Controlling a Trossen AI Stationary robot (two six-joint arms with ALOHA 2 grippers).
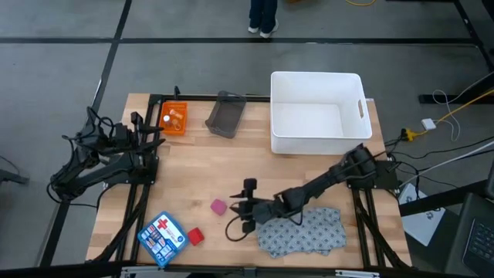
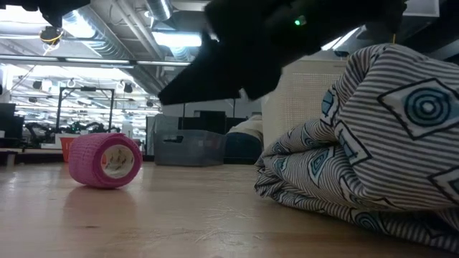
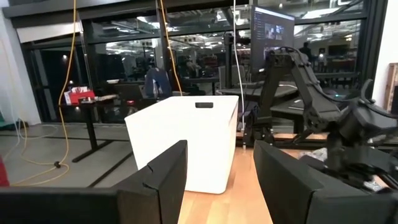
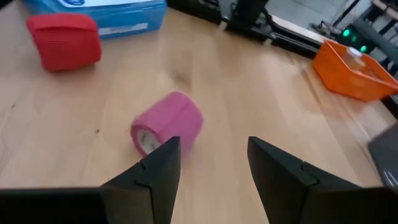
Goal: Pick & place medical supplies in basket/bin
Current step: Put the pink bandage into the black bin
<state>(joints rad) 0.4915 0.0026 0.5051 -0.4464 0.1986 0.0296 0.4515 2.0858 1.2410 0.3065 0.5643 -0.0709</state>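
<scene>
My right gripper [image 1: 238,210] is open, low over the table just right of the pink roll [image 1: 219,206]. In the right wrist view the pink roll [image 4: 168,122] lies on its side just ahead of one finger [image 4: 158,165], outside the gap between the fingers. The red roll [image 1: 195,235] lies near the front edge. The grey patterned cloth [image 1: 301,230] lies bunched under the right arm. Tiny vials sit in an orange basket [image 1: 174,120]. No small black block shows. My left gripper [image 3: 221,168] is open, waiting at the table's left side.
A white bin [image 1: 316,112] stands at the far right. A grey tray [image 1: 225,116] lies beside the orange basket. A blue first-aid box [image 1: 162,238] sits at the near left corner. Bare wood lies in the middle. A person's legs [image 1: 262,15] show beyond the far edge.
</scene>
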